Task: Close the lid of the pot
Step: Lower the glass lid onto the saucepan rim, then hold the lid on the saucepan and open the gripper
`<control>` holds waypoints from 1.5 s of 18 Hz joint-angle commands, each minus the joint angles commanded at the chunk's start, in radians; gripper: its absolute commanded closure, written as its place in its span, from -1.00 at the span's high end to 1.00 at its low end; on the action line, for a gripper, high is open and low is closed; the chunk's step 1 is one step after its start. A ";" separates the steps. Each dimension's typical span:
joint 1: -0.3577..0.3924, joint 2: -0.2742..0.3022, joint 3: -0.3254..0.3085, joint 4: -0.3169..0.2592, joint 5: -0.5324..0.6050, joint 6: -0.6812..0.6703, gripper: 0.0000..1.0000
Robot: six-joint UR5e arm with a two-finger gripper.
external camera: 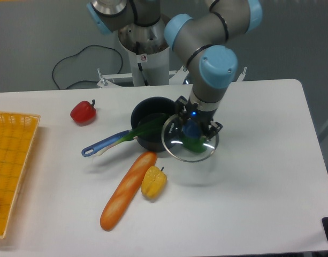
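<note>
The pot lid (189, 142) hangs clamped by its blue knob in your gripper (192, 128), overlapping the right rim of the pot (152, 120) mid-desk. A leek (147, 128) sticks out over the pot's rim; a green vegetable (195, 144) shows through the glass.

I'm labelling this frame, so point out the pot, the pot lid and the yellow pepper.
pot (147, 110): fixed camera, back rim.
pot lid (177, 150): fixed camera, glass near its left rim.
yellow pepper (153, 182): fixed camera, middle of its body.
</note>
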 joint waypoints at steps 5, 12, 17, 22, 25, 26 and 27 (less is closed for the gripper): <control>-0.034 0.045 -0.026 -0.058 -0.014 -0.049 -0.26; -0.071 0.098 -0.120 -0.052 -0.022 -0.046 -0.26; -0.075 0.133 -0.140 -0.039 -0.020 -0.037 -0.26; -0.075 0.153 -0.158 0.027 -0.019 -0.011 -0.26; -0.078 0.154 -0.164 0.061 -0.010 0.031 -0.27; -0.078 0.155 -0.175 0.075 -0.006 0.038 -0.27; -0.080 0.161 -0.187 0.095 0.000 0.038 -0.27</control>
